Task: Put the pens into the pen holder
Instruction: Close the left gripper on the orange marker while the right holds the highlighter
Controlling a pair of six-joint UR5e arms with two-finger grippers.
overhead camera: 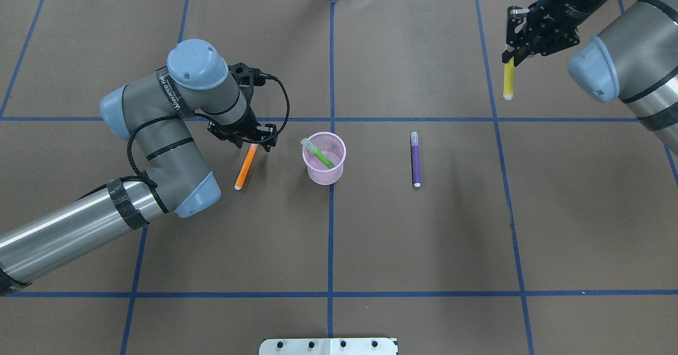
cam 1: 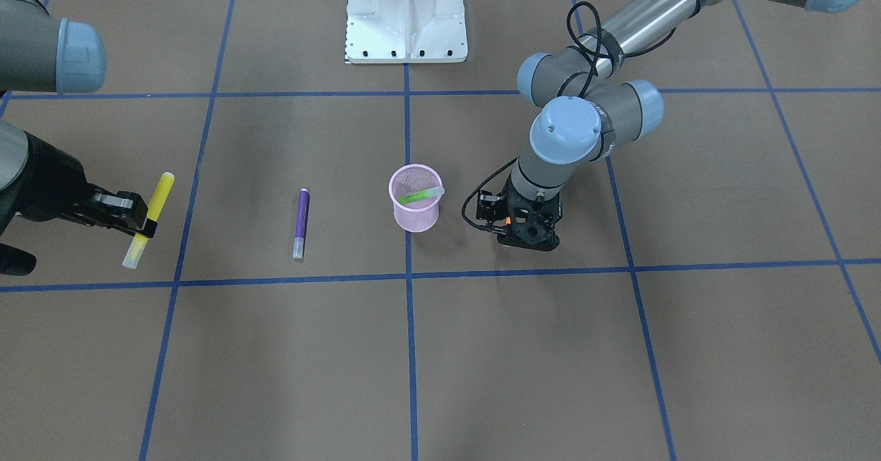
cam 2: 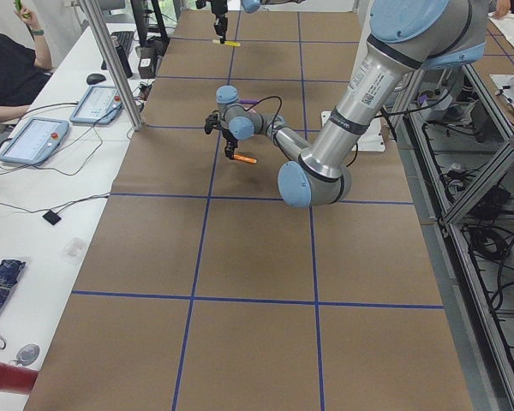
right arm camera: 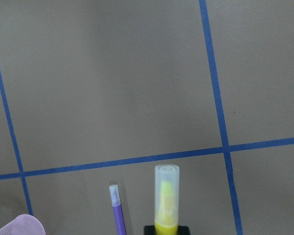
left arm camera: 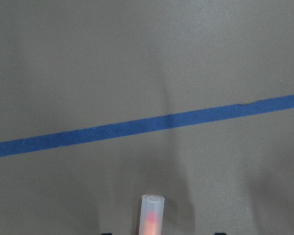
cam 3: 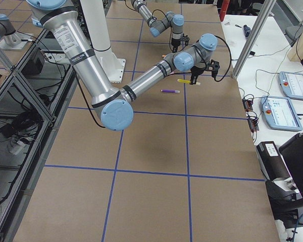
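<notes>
Cup (overhead camera: 320, 176) stands upright at the middle of the table (overhead camera: 424, 238), on the blue tape line (overhead camera: 330, 238) that runs away from the robot. You can see the green pen (overhead camera: 320, 156) in it, leaning, with its pale cap over the rim on the left arm's side. Look near the cup on that side and you find the orange pen (overhead camera: 244, 168) lying flat on the table, apart from the cup. The left hand (overhead camera: 251, 142) is down over its far end, fingers apart, one on each side of the barrel. In the left wrist view you see the pale cap poking out between them, with a gap on either side. On the cup's other side the purple pen (overhead camera: 415, 159) lies alone on the table, roughly parallel to the tape line, near the cup but not touching it. Well beyond it, toward the table's far right, the right hand (overhead camera: 510, 61) is clamped on the yellow pen (overhead camera: 508, 82) near its cap end. It holds the pen clear of the table, most of the barrel pointing back toward the robot.
</notes>
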